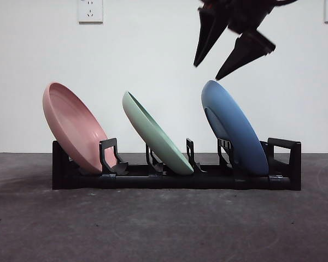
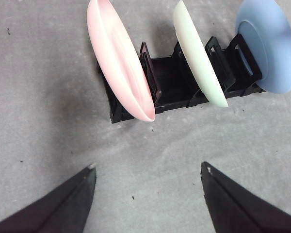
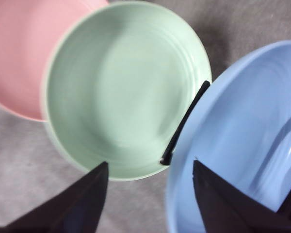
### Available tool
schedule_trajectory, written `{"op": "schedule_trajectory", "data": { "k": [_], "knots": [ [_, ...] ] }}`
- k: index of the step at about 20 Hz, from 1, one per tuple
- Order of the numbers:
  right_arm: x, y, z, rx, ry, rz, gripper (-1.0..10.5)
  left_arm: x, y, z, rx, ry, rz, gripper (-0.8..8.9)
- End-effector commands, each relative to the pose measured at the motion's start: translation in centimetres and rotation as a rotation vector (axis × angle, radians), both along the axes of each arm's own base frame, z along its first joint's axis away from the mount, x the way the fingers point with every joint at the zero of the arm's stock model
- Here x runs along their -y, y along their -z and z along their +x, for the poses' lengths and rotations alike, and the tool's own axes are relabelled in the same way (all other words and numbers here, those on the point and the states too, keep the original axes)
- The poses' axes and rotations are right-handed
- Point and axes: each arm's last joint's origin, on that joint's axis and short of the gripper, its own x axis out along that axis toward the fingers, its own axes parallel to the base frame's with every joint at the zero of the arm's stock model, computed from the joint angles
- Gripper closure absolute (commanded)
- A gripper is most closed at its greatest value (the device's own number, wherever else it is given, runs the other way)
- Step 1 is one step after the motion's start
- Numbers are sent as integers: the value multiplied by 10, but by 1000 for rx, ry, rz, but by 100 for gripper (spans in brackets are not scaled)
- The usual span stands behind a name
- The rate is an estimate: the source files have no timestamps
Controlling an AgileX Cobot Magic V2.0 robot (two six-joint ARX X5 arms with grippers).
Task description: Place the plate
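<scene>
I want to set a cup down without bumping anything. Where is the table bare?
Bare table lies in front of the rack, toward the open left claw, and beside its pink plate end. It is crowded at the blue plate, where the open right claw hangs just above.

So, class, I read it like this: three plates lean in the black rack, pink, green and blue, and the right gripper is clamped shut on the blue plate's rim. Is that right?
Not quite. The right gripper is open and hangs just above the blue plate, touching nothing; the front view shows this. The pink plate, green plate and blue plate do lean in the black rack.
</scene>
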Motion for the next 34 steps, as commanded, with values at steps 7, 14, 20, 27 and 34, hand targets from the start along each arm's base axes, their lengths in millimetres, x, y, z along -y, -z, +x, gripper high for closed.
{"op": "schedule_trajectory", "data": {
  "k": [7, 14, 20, 27, 34],
  "knots": [
    [-8, 9, 12, 1, 18, -27, 793, 0, -6, 1, 21, 2, -5, 468],
    [-9, 15, 13, -27, 17, -38, 933, 0, -6, 1, 19, 2, -5, 468],
    [-8, 6, 5, -45, -22, 17, 935, 0, -5, 0, 7, 3, -3, 468],
    [3, -37, -25, 24, -45, 131, 935, 0, -4, -1, -3, 3, -1, 469],
    [15, -87, -79, 208, -166, 183, 935, 0, -4, -1, -1, 3, -1, 469]
  ]
}}
